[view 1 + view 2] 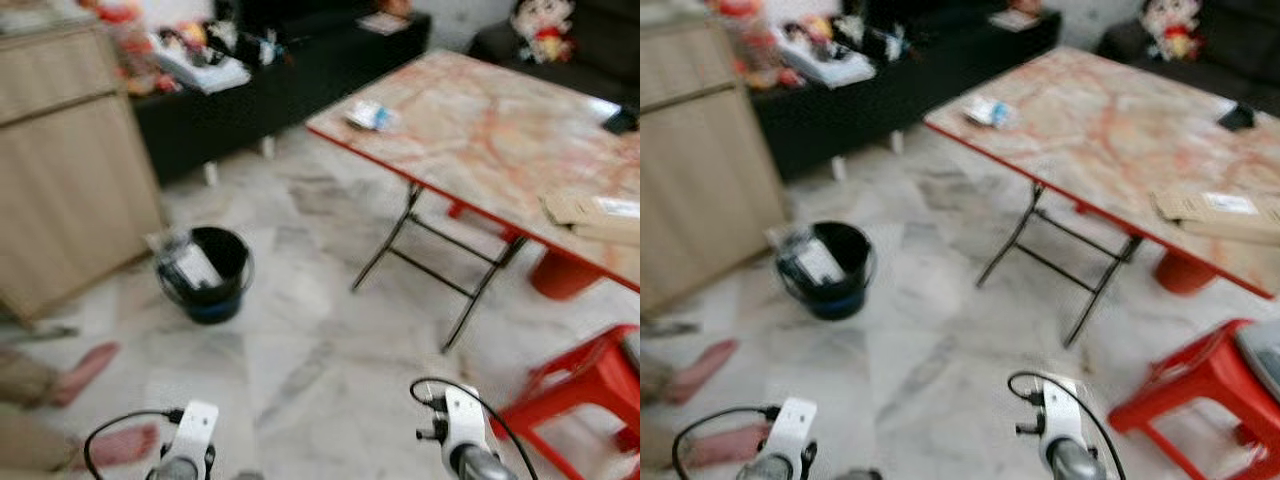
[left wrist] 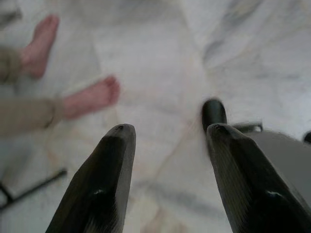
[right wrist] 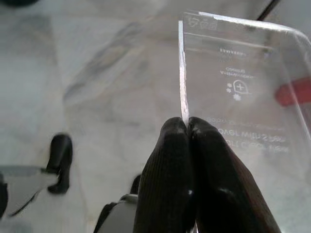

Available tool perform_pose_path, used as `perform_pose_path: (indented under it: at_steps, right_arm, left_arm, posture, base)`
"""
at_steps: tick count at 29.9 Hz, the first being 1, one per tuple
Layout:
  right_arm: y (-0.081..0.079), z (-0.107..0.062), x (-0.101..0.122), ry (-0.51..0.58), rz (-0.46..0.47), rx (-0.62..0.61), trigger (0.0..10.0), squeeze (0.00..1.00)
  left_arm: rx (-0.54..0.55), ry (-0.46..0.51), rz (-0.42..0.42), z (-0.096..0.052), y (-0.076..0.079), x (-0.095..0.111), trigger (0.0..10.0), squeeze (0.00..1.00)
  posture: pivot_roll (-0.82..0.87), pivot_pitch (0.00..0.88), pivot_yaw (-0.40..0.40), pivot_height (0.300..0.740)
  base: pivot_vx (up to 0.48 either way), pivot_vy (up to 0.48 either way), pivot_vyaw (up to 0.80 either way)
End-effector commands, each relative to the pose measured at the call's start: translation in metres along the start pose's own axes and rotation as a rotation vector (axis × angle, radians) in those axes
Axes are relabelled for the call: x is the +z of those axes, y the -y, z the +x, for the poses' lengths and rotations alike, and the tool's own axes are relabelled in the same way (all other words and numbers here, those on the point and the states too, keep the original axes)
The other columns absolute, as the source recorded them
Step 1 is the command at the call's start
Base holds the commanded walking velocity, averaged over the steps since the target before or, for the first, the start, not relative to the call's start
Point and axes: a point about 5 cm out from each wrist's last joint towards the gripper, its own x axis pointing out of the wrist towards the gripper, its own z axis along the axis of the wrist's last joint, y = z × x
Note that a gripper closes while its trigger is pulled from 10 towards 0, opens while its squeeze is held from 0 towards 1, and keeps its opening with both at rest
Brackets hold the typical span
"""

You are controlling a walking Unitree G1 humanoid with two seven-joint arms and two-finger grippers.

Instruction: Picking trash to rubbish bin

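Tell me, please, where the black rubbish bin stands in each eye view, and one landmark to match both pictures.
Left eye view: the black bin stands on the floor, left of centre, beside the wooden cabinet.
Right eye view: the same bin sits further left, again near the cabinet.
Shared landmark: the folding table with red edge, right of the bin.

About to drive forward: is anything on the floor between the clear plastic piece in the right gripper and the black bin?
Nothing visible. Bare marble floor runs to the black bin; the right gripper pinches the clear plastic piece.
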Motion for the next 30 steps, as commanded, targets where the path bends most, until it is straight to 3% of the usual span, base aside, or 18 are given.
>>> perform_pose_path:
  at_steps: [1,12,16,30]
  right_arm:
    - [0.0063,-0.0013,-0.0033,-0.009,-0.004,-0.018,10.0,0.00]
    - [0.0049,-0.0012,-0.0031,-0.007,-0.006,-0.012,10.0,0.00]
    - [0.0025,0.0000,0.0026,0.020,0.038,-0.003,10.0,0.00]
    - [-0.0015,-0.0007,-0.0037,-0.002,0.029,0.012,10.0,0.00]
  left_arm:
    - [-0.021,-0.028,0.000,-0.0012,0.0069,-0.0058,10.0,0.00]
    - [-0.024,-0.033,-0.001,-0.0013,0.0072,-0.0065,10.0,0.00]
    - [-0.020,-0.038,0.003,-0.0011,0.0062,-0.0065,10.0,0.00]
    - [-0.005,-0.034,0.005,-0.0003,0.0000,-0.0043,10.0,0.00]
  posture:
    - [0.08,0.071,-0.114,0.740]
    - [0.08,0.071,-0.115,0.740]
    - [0.08,0.090,-0.118,0.740]
    - [0.10,0.107,-0.107,0.740]
  base:
    - [0.000,0.000,0.80]
    - [0.000,0.000,0.80]
    - [0.293,0.000,0.00]
    - [0.315,0.000,0.00]
